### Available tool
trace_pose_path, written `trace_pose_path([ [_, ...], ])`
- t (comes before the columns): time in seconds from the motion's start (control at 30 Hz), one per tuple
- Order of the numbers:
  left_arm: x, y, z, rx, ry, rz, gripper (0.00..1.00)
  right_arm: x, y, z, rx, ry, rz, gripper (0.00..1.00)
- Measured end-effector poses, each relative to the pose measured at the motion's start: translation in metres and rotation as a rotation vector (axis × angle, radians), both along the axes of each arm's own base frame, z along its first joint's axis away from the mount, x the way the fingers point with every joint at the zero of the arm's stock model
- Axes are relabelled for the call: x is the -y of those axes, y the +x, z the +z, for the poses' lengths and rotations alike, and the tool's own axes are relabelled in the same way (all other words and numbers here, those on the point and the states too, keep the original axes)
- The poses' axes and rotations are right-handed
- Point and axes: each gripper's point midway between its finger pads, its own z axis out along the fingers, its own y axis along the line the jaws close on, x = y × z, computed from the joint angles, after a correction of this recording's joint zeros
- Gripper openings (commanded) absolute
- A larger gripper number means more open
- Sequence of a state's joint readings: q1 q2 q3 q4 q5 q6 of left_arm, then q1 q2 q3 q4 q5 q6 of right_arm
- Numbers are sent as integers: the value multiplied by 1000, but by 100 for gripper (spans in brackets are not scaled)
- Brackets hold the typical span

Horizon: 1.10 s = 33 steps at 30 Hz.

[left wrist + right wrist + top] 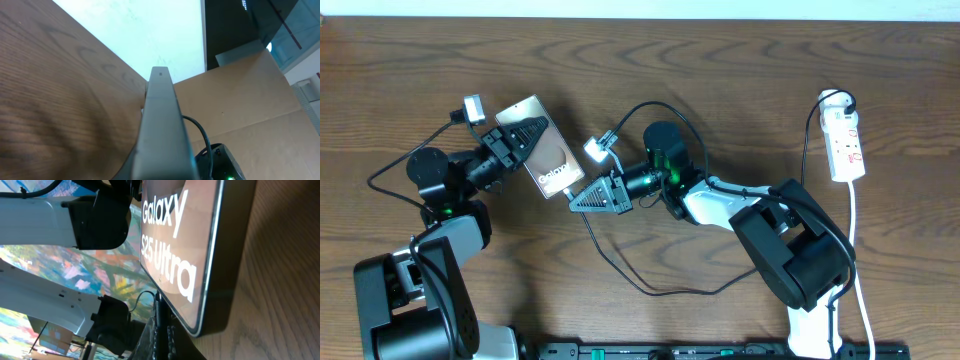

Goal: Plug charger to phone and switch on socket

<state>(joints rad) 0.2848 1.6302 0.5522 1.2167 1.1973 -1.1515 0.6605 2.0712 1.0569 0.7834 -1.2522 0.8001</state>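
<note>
1 left gripper (523,138) is clamping the phone (552,165) at its upper end. 1 right gripper (578,197), closed, is pinching the charger (660,293) plug at the phone's lower edge. 1 socket (845,145) is lying well apart.

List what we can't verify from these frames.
- Charger plug tip: overhead, hidden under right gripper; whether seated in phone unclear.
- Power strip switches: overhead, too small to read on or off.
- Left gripper fingers: left wrist view, phone edge runs up the middle of the frame.
</note>
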Motion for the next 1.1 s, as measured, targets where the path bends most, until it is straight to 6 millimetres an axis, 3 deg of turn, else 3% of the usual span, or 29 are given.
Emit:
trace_pose_path([
  [0.63,-2,3,0,0,-1,21,7,-1,4,2,-4,4,-25,1],
  [1.1,-8,7,0,0,-3,57,7,6,19,3,-2,5,-73,1],
])
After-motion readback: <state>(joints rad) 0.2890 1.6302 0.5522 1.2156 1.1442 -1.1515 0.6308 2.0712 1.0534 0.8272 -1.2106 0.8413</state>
